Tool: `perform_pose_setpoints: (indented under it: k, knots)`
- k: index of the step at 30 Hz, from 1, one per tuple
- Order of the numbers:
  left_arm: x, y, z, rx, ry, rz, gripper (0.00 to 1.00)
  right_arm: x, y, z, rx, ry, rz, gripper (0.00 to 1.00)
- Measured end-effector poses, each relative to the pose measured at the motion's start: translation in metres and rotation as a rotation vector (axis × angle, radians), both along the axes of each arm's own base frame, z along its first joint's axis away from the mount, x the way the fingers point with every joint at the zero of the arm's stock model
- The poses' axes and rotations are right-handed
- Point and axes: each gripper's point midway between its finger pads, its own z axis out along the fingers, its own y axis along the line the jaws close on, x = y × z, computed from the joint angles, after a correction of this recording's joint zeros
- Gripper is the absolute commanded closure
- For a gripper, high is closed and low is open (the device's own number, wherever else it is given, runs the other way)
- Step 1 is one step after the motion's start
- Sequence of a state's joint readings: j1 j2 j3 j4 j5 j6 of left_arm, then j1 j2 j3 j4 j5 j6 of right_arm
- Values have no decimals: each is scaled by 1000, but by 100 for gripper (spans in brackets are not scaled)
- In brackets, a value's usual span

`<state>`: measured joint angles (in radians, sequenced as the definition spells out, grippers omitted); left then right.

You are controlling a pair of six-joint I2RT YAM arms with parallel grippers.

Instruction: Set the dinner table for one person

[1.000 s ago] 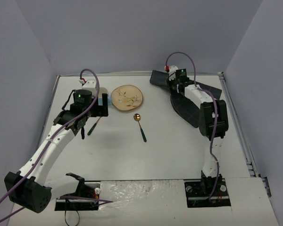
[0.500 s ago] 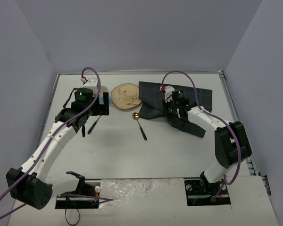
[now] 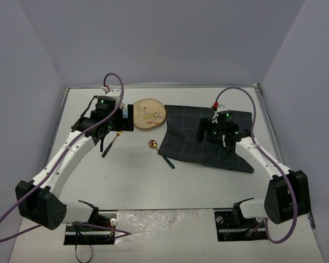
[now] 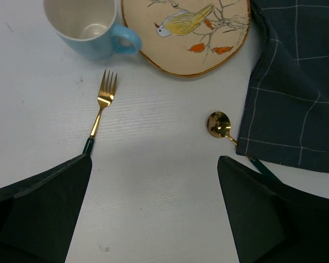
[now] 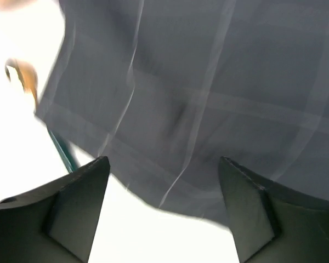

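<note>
Counter [image 3: 137, 181]: white, carrying every item; the things sit in its far half.
Cloth [image 3: 186, 141]: spread flat to the right of the plate [image 3: 148, 113], with its near left corner lying over part of the handle of the spoon [image 4: 219, 124].
Right claw [image 5: 163, 160]: spread, pinching nothing, hanging just above the cloth.
Left claw [image 4: 154, 159]: spread wide and empty, above the gap between fork [image 4: 102, 107] and spoon.
Mug [image 4: 88, 27]: just beside the plate's left rim.
Key relation: the spoon's long axis runs diagonally, bowl far-left and handle near-right under the cloth. The left arm looks nearer.
</note>
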<state>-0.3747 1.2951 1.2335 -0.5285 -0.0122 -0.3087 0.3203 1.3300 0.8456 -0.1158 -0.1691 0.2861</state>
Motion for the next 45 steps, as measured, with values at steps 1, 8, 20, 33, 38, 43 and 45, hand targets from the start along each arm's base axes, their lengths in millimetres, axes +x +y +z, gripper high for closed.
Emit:
perform_pose_setpoints:
  k: [1, 8, 20, 33, 38, 43, 45]
  knots:
    - [2, -5, 1, -6, 3, -10, 3, 12, -8, 12, 12, -28, -40, 15]
    - [6, -25, 1, -8, 27, -59, 3, 79, -69, 51, -23, -131, -289, 14]
    - [-5, -7, -10, 65, 22, -44, 3, 134, -102, -83, -180, 108, -401, 13]
    - [-4, 11, -2, 143, -23, -1, 3, 241, -139, -85, -261, -53, -317, 12]
    - [-3, 12, -3, 153, -22, -3, 3, 274, -141, -83, -285, -101, -232, 11]
    - [-2, 12, -7, 161, -13, -4, 3, 295, -139, -79, -315, -132, -154, 11]
    - [-1, 12, -8, 163, -12, -2, 3, 294, -138, -78, -320, -126, -136, 10]
